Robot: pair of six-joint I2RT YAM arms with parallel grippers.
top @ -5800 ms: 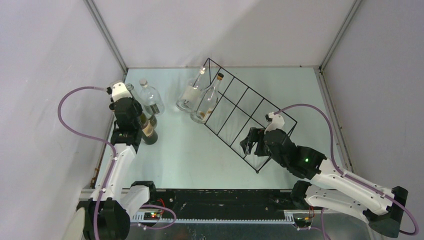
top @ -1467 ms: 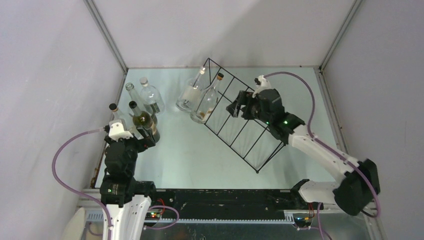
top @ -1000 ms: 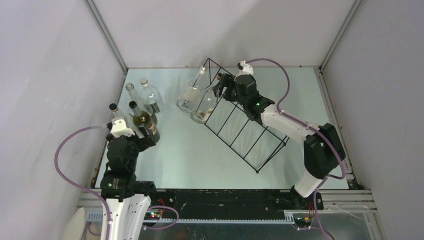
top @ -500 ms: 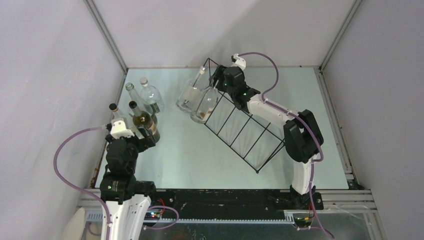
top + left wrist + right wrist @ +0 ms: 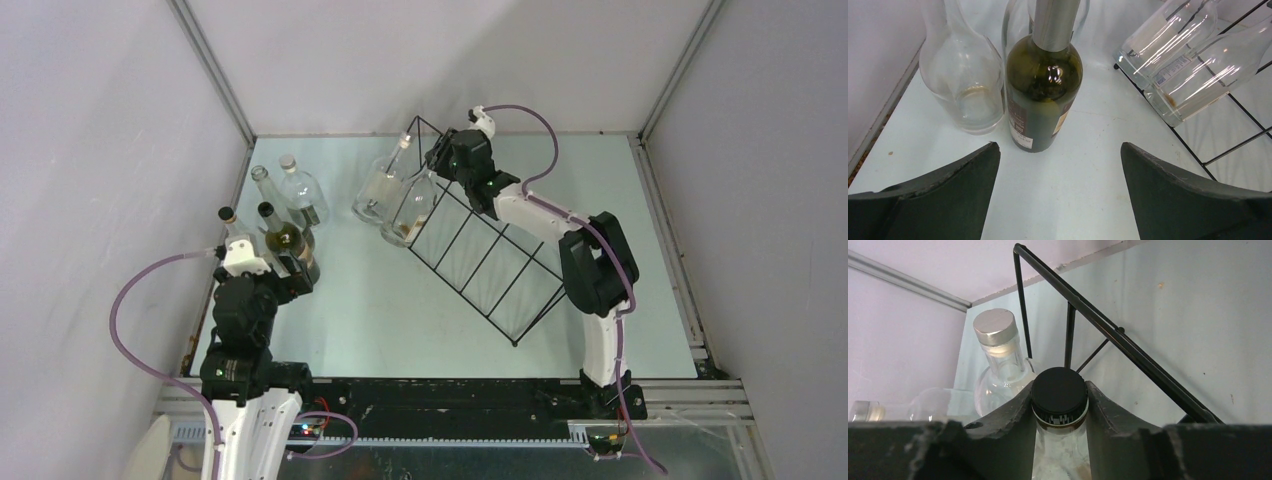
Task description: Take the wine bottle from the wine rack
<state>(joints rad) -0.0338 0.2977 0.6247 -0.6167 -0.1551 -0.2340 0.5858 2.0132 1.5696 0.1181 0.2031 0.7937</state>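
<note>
The right gripper (image 5: 1058, 415) is squeezed onto the neck of the wine bottle (image 5: 1058, 390), just under its black cap. The bottle lies tilted in the wine rack (image 5: 1118, 332), near its far left end. I think the grab is made. A silver-capped bottle (image 5: 995, 330) lies just beside it, and the rack wires are close. The left gripper (image 5: 1059, 147) waits with its fingers wide apart by a green bottle (image 5: 1043, 85) on the left.

Bright, even light from above; soft shadows on the surface (image 5: 380, 300). Glare streaks the clear bottle (image 5: 1198, 80). My near fingers (image 5: 1013, 430) read dark, slightly blurred.
</note>
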